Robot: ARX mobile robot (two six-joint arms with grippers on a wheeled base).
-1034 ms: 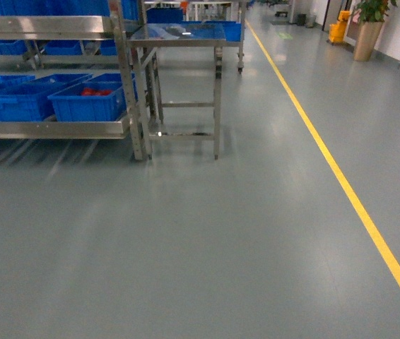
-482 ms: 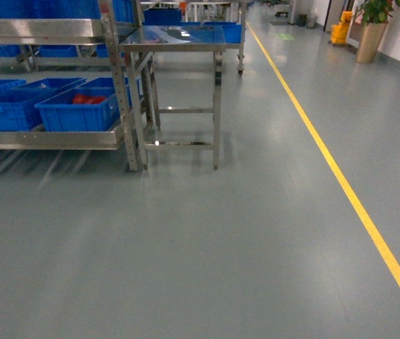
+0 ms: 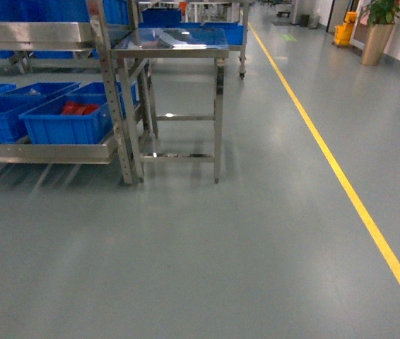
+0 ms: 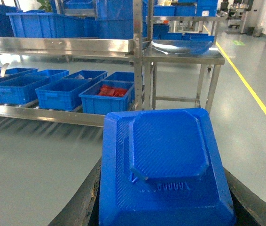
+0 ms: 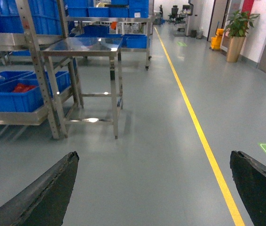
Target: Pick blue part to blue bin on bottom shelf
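We look across one broad grey floor, smooth and faintly glossy, crossed by a single yellow line that runs away down the aisle. On the left stands the stainless-steel rack, and its bottom shelf is a low level with a flat steel front rail carried on a perforated upright. Just beside the rack stands one small steel-framed table whose reflective surface rests on thin square legs joined by crossbars. In the left wrist view we see several open blue bins on that bottom shelf, all rectangular moulded plastic; the nearest to the upright, a blue bin, holds red pieces whose number we cannot tell. One blue part fills the lower half of that same view: a squarish plastic piece with cut corners, a raised stepped centre and a finely ribbed texture. The left end effector pinches it between two dark fingers, seen at either lower edge, well apart from the shelf. The right end effector is spread wide, its two black, rough-textured fingers sitting at opposite corners with bare floor between them. One potted plant stands far off on the right.
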